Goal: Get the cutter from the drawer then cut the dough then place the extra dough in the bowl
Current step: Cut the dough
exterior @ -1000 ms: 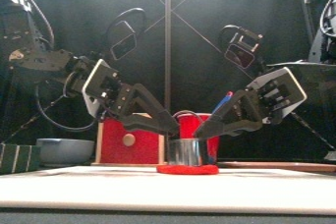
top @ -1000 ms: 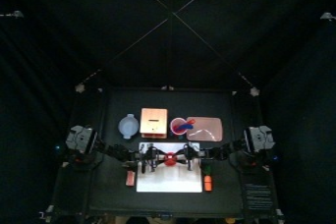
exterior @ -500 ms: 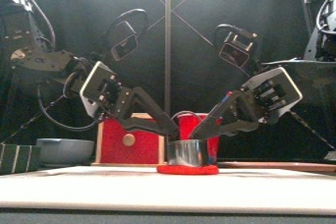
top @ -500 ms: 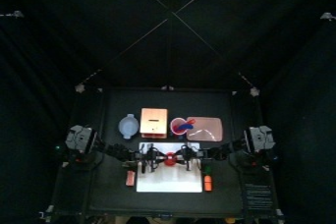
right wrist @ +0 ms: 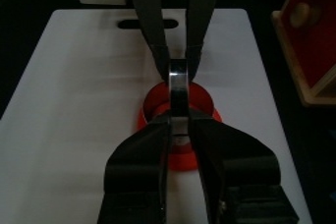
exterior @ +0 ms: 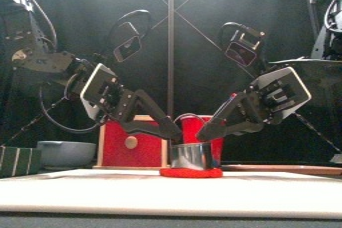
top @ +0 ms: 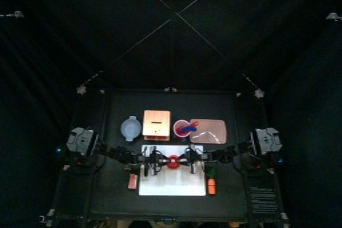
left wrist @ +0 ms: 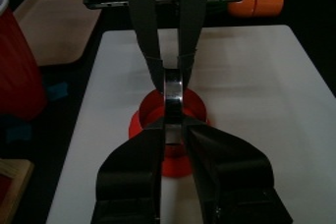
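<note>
The round metal cutter point(exterior: 194, 156) stands on the flat red dough point(exterior: 191, 172) in the middle of the white cutting board point(top: 174, 185). My left gripper point(exterior: 174, 138) slants down to it from the left and my right gripper point(exterior: 214, 138) from the right. Each is shut on the cutter's top, on opposite sides. In the left wrist view my left gripper point(left wrist: 178, 122) pinches over the dough point(left wrist: 147, 130), and in the right wrist view my right gripper point(right wrist: 175, 120) does the same over the dough point(right wrist: 157, 100). The grippers hide most of the cutter from above.
Behind the board stand the blue-grey bowl point(top: 128, 127), the wooden box point(top: 158, 124) with its red drawer front point(exterior: 134, 142), and the pink tray point(top: 214, 130) beside the red cup point(top: 185, 127). An orange toy food lies at the right side of the board point(top: 132, 183) point(top: 211, 186) and a pinkish-red block at the left.
</note>
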### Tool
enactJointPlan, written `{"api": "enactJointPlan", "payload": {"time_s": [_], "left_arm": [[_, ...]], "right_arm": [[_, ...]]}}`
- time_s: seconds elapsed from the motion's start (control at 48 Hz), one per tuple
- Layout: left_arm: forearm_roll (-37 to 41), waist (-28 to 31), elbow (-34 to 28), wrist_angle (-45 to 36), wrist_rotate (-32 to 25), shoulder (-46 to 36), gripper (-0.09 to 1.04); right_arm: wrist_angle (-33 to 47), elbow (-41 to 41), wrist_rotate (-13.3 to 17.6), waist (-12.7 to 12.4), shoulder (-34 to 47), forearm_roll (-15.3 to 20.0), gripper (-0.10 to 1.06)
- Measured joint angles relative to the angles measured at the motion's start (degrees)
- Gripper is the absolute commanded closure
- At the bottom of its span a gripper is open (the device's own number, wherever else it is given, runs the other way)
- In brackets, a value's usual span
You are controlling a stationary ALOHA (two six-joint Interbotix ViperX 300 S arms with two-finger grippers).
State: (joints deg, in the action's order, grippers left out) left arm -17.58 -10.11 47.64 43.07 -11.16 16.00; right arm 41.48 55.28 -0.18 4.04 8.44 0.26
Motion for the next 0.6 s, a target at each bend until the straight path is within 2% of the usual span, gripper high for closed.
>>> {"api": "enactJointPlan", "payload": {"time_s": [0.604], "left_arm": [[0.2,0.1,-0.7,-1.7,0.4,2.6,0.35]], "right_arm": [[-5.0,-0.4,0.3,0.0,1.7,0.3,0.55]]}}
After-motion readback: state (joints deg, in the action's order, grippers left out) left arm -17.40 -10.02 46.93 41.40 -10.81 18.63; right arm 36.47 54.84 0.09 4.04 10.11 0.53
